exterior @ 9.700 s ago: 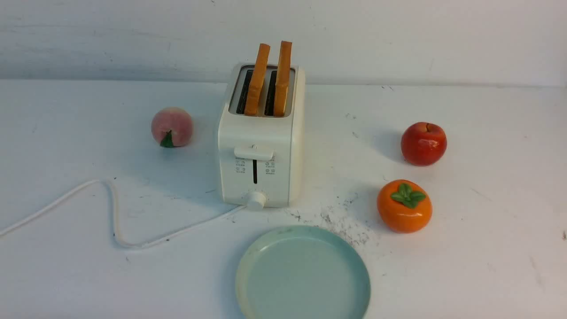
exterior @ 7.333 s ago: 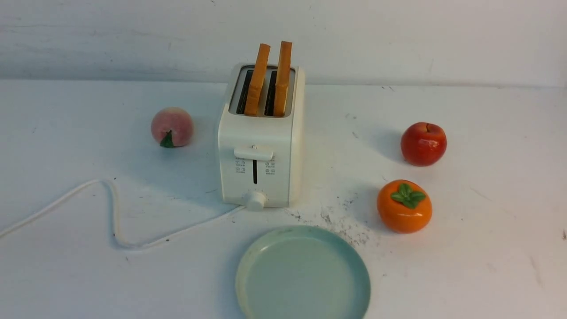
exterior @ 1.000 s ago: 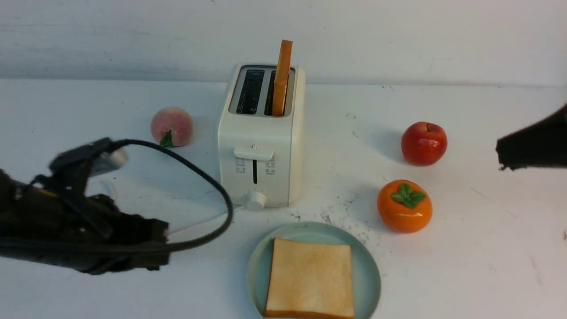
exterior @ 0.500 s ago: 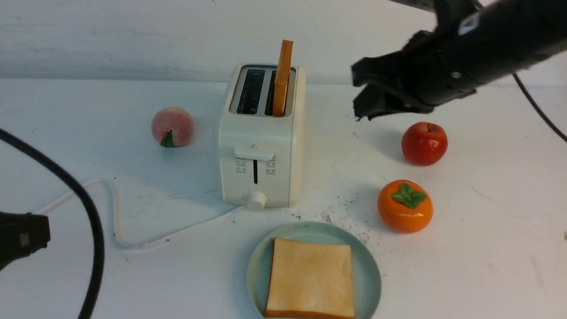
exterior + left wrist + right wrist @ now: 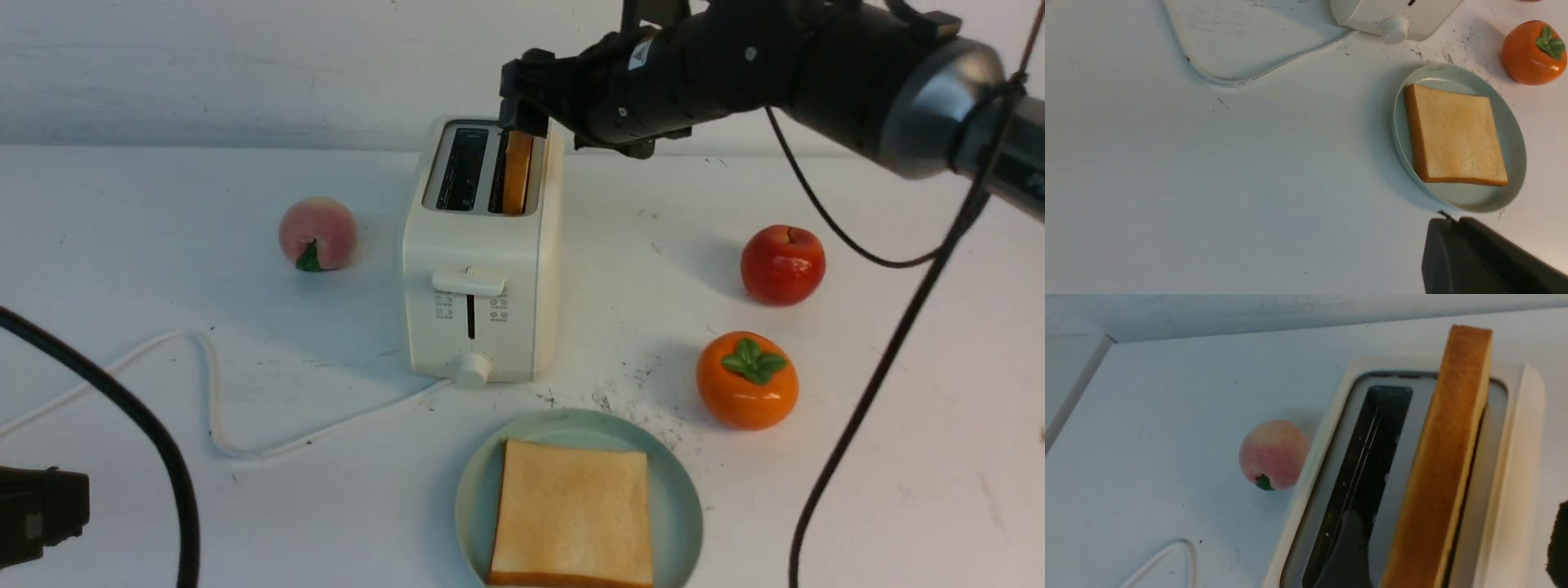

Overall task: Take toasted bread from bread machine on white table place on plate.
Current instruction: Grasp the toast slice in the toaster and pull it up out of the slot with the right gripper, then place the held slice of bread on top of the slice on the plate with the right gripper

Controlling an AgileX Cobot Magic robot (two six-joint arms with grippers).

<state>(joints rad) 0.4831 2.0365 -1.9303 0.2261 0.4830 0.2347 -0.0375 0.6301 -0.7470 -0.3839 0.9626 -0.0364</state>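
Right arm enters from 2 o'clock: right fingers spread astride toasted bread in bread machine; left fingers indeterminable.

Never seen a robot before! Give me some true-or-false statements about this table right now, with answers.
One toasted bread slice lies flat on the plate. True.
Both slots of the bread machine hold bread. False: the left slot is empty; the second slice stands in the right one.
The right gripper is above the bread machine. True.
The peach sits on the plate. False: it stands on the white table, left of the bread machine.
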